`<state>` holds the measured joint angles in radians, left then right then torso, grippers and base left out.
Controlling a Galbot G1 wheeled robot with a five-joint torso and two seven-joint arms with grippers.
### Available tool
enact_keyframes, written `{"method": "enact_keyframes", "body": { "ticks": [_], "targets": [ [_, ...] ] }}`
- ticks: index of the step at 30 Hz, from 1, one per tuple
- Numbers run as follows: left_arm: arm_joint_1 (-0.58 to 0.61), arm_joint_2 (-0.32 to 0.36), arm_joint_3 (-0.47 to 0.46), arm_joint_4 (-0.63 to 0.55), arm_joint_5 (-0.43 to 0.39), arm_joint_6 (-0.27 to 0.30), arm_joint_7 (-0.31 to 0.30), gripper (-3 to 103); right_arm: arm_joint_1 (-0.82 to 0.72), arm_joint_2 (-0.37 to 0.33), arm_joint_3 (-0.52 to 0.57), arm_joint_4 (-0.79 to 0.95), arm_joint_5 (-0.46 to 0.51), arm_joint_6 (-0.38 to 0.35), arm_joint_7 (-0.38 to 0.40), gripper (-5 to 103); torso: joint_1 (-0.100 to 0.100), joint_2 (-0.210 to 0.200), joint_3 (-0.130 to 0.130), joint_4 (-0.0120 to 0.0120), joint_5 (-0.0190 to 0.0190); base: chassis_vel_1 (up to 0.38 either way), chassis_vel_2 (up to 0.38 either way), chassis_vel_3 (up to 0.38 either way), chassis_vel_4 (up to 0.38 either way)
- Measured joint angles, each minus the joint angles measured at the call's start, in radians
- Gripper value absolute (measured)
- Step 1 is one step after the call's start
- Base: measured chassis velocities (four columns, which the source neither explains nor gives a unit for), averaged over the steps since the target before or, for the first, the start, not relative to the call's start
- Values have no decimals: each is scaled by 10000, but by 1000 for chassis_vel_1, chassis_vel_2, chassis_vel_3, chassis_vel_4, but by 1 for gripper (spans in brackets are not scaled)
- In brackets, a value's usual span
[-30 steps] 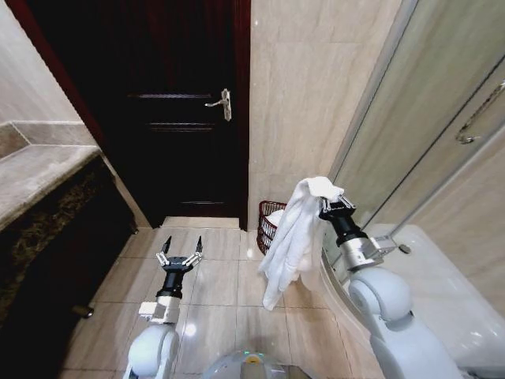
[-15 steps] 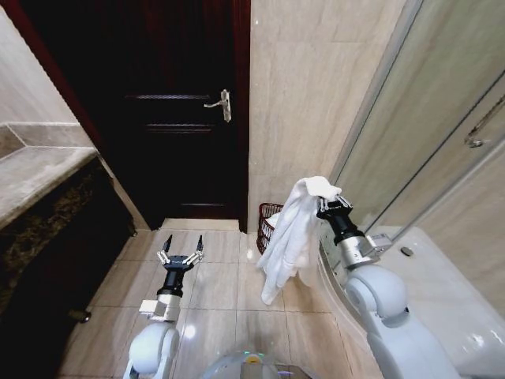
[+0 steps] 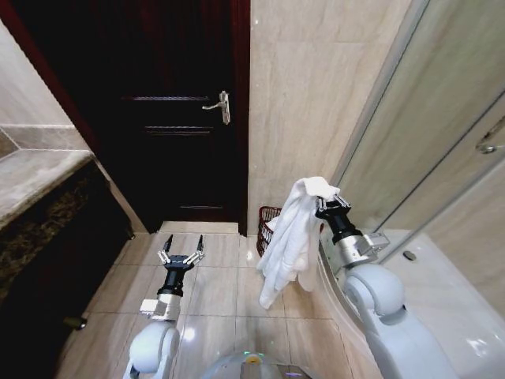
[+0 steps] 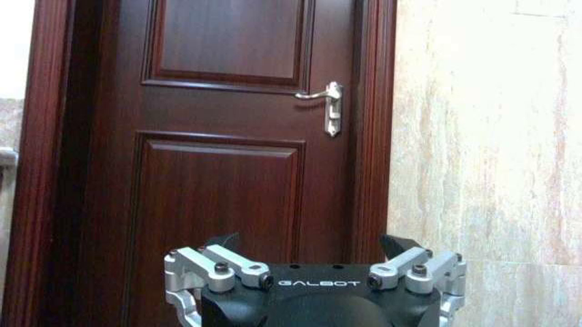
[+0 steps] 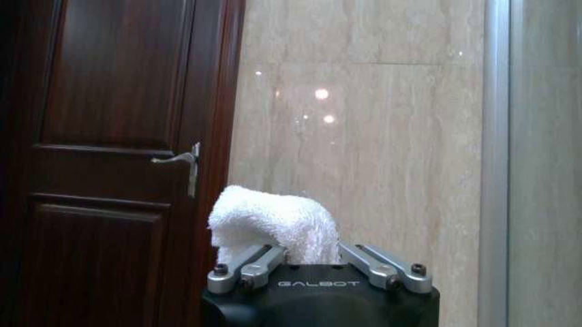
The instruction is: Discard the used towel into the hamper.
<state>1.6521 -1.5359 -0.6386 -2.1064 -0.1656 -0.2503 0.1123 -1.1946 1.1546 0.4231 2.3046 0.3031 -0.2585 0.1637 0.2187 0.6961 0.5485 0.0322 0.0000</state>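
Note:
A white towel (image 3: 290,237) hangs in long folds from my right gripper (image 3: 325,202), which is shut on its top end at about waist height on the right. The bunched towel end (image 5: 271,225) pokes up between the right gripper's fingers (image 5: 245,270) in the right wrist view. The hamper (image 3: 268,223), a dark reddish wire basket, stands on the floor against the tiled wall, mostly hidden behind the hanging towel. My left gripper (image 3: 181,254) is held well above the floor tiles on the left, open and empty, and its fingers (image 4: 211,262) point at the door.
A dark wooden door (image 3: 170,118) with a metal lever handle (image 3: 219,104) is straight ahead. A stone counter (image 3: 31,178) runs along the left. A glass shower screen (image 3: 426,142) and a white tub rim (image 3: 442,292) close off the right. Beige floor tiles (image 3: 213,284) lie between.
The whole view has shifted slightly, so the camera has moved. The towel and the right gripper sit a little left of before, and the towel now covers more of the hamper.

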Motion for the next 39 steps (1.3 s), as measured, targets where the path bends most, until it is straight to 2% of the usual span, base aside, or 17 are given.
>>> {"method": "enact_keyframes", "body": {
  "ticks": [13, 21, 24, 32, 39],
  "targets": [
    [0, -56, 6, 118, 18, -121, 20, 100, 1076, -210, -102, -228, 625, -182, 211, 9, -6, -5, -5, 0, 1, -20, 24, 27, -19],
    [-5, -159, -37, 134, 99, -169, 16, 100, 3310, -838, -348, -1454, 1810, -222, 28, 9, -5, -7, -4, 1, 3, 0, 0, 0, 0],
    [-48, -155, -129, 161, 63, -183, -55, 100, 4707, -975, -578, -2218, 2318, -222, -55, 9, -5, -7, -4, 2, 0, 0, 0, 0, 0],
    [-171, -235, -63, 291, 135, -197, -137, 100, 6626, -920, -848, -3524, 2685, -237, -359, 9, -5, -9, -4, 0, 4, 0, 0, 0, 0],
    [-338, -204, -112, 330, 130, -143, -211, 100, 8609, -1501, -1241, -4798, 2870, -438, -627, 9, -4, -9, -5, 0, 1, 0, 0, 0, 0]
  ]
}}
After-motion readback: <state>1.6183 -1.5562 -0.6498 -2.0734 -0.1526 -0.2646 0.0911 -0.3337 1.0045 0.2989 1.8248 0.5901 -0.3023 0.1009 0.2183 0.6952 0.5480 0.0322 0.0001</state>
